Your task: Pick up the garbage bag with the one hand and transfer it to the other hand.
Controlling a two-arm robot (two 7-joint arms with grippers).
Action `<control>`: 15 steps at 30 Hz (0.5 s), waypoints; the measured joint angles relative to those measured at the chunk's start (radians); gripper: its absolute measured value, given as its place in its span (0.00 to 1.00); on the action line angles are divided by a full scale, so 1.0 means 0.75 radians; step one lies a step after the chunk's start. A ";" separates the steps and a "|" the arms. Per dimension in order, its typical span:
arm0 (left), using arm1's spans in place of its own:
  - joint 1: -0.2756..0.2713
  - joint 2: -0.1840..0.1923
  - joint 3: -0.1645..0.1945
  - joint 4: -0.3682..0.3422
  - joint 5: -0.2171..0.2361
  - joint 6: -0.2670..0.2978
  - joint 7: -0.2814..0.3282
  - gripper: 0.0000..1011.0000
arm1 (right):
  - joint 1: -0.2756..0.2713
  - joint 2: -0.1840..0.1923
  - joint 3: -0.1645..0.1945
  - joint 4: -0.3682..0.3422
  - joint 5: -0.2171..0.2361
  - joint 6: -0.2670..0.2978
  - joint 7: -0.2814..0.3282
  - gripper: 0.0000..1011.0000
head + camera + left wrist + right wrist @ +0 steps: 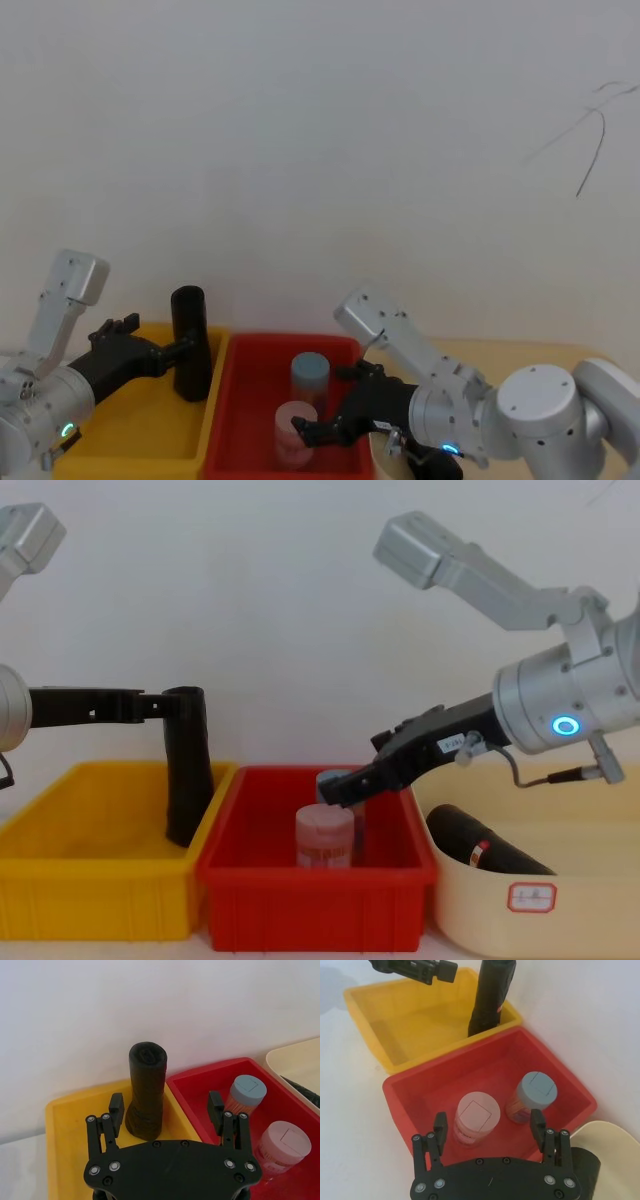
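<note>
The garbage bag [187,315] [185,780] is a tall black roll standing almost upright in the yellow bin [90,880], at the corner next to the red bin. A red sticker shows on its side in the right wrist view [490,995]. My left gripper [200,345] [166,1105] [165,705] is open and level with the roll's upper part. The roll [146,1090] stands between its fingertips, close to one finger. My right gripper [310,430] [487,1124] [345,785] hangs open over the red bin, holding nothing.
The red bin [310,900] holds a pink-lidded jar [476,1112] and a grey-blue-lidded jar [536,1087], both under my right gripper. On the right, a cream basin [560,900] holds another black roll [500,852] lying on its side. A white wall stands close behind.
</note>
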 joint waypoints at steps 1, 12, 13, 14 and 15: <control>0.000 0.000 0.000 0.000 0.000 0.000 0.000 0.99 | 0.011 -0.008 -0.005 0.020 -0.003 0.000 0.007 0.99; 0.000 -0.001 0.000 0.001 0.001 0.000 0.001 0.99 | 0.069 -0.064 -0.020 0.157 -0.014 -0.007 0.045 0.99; 0.000 -0.001 0.000 0.001 0.001 0.000 0.001 0.99 | 0.072 -0.068 -0.021 0.165 -0.014 -0.008 0.047 0.99; 0.000 -0.001 0.000 0.001 0.001 0.000 0.001 0.99 | 0.079 -0.076 -0.022 0.182 -0.015 -0.011 0.052 0.99; 0.000 -0.001 0.000 0.001 0.001 0.000 0.001 0.99 | 0.082 -0.081 -0.022 0.194 -0.015 -0.012 0.054 0.99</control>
